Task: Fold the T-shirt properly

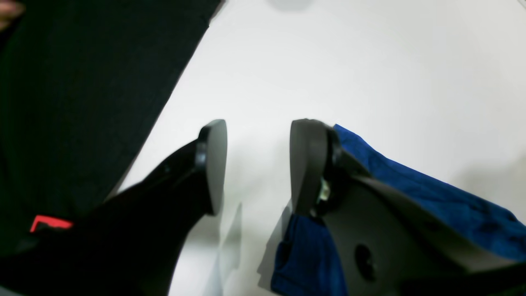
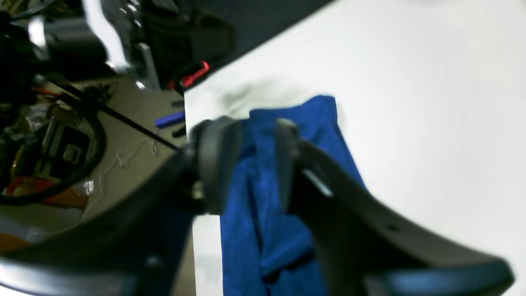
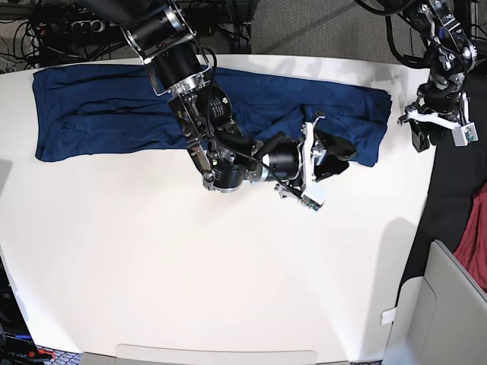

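The T-shirt (image 3: 114, 106) is a dark navy-blue knit, spread in a long band along the back of the white table (image 3: 190, 266). My right gripper (image 3: 338, 152) reaches across to the shirt's right end. In the right wrist view its fingers (image 2: 218, 160) stand apart with the blue fabric (image 2: 316, 119) lying between and under them, so my right gripper (image 2: 254, 127) is open. My left gripper (image 3: 430, 135) hangs at the table's right edge, just past the shirt's end. In the left wrist view my left gripper (image 1: 259, 135) is open over bare table, and the T-shirt (image 1: 431, 197) shows behind its right finger.
A dark floor strip (image 3: 456, 190) runs along the table's right edge. A red cloth (image 3: 475, 228) and a grey box (image 3: 449, 304) sit at the right. Cables and equipment (image 3: 68, 30) lie behind the table's back edge.
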Robot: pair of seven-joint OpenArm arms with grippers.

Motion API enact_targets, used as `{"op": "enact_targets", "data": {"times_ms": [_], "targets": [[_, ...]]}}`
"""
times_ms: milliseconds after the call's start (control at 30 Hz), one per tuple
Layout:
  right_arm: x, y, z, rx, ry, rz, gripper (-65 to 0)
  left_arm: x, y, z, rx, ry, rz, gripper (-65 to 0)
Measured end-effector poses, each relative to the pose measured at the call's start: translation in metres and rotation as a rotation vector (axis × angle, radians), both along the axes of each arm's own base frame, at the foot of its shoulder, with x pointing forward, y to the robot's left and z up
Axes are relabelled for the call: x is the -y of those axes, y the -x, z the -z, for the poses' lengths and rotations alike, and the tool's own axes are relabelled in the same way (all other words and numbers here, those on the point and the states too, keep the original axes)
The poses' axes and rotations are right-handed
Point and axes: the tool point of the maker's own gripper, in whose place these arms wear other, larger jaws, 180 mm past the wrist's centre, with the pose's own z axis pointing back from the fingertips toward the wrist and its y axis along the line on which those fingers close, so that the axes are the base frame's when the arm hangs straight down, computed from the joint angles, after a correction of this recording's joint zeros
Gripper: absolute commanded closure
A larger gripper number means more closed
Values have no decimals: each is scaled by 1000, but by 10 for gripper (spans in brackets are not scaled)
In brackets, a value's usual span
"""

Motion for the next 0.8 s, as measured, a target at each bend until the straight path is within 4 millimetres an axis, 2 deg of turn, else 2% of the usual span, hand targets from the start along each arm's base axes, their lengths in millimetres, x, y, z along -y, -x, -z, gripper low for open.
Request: {"op": "enact_targets", "data": {"times_ms": [100, 200, 267, 300, 400, 467, 600, 700, 800], "targets": [[15, -13, -1, -12, -15, 67, -321, 3, -1, 2, -6, 6, 10, -276], [44, -19, 4, -3, -12, 134, -321, 14, 0, 11, -67, 24, 48, -314], [78, -24, 18, -2, 37, 188, -321, 29, 5, 26, -174, 44, 118, -318], [102, -27, 29, 0, 87, 228, -321, 37, 4, 30, -215, 50, 155, -318], [156, -29, 40, 25, 175, 318, -321, 52, -15, 17, -187, 56, 253, -318], [173, -27, 36, 41, 173, 352, -321, 59, -22, 10, -162, 69, 294, -317], [209, -19, 36, 56, 199, 422, -289, 60, -13, 24, -256, 71, 314, -317], [239, -6, 41, 60, 263, 463, -257, 59, -22, 24, -236, 90, 304, -317], [253, 1, 34, 88, 283, 485, -250, 61, -21, 30, -243, 113, 309, -317]]}}
